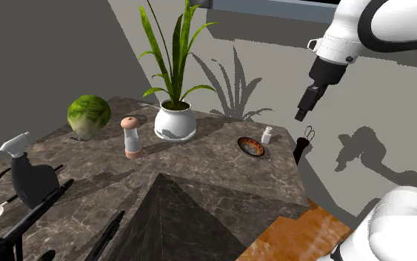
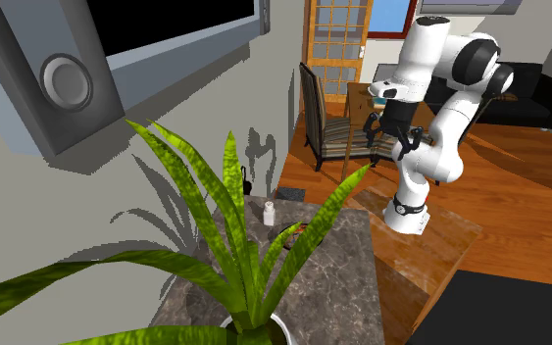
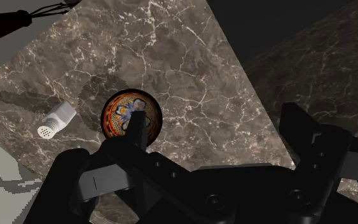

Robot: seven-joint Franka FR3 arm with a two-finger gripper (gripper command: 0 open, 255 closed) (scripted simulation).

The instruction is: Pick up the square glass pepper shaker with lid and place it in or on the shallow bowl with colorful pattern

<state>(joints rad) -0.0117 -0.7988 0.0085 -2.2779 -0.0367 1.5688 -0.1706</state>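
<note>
The small pale shaker with a perforated lid (image 1: 267, 135) stands on the dark marble table (image 1: 199, 178), near its far corner. In the wrist view the shaker (image 3: 56, 119) lies just beside the bowl. The shallow bowl with an orange and blue pattern (image 1: 250, 147) sits right next to it, toward the shoulder view's left. In the second exterior view the shaker (image 2: 270, 212) stands upright, with the bowl (image 2: 285, 233) partly behind a leaf. My gripper (image 1: 301, 115) hangs well above both, to the shoulder view's right. In the wrist view the gripper (image 3: 215, 133) is open and holds nothing; one finger (image 3: 130, 143) overlaps the bowl (image 3: 131, 111).
A white pot with a tall green plant (image 1: 175, 121), a wooden-topped grinder (image 1: 131, 138) and a green leafy ball (image 1: 89, 115) stand further left. A dark spray bottle (image 1: 29, 174) and dark utensils lie at the near left. A dark-handled tool (image 1: 303, 144) hangs at the table's far corner.
</note>
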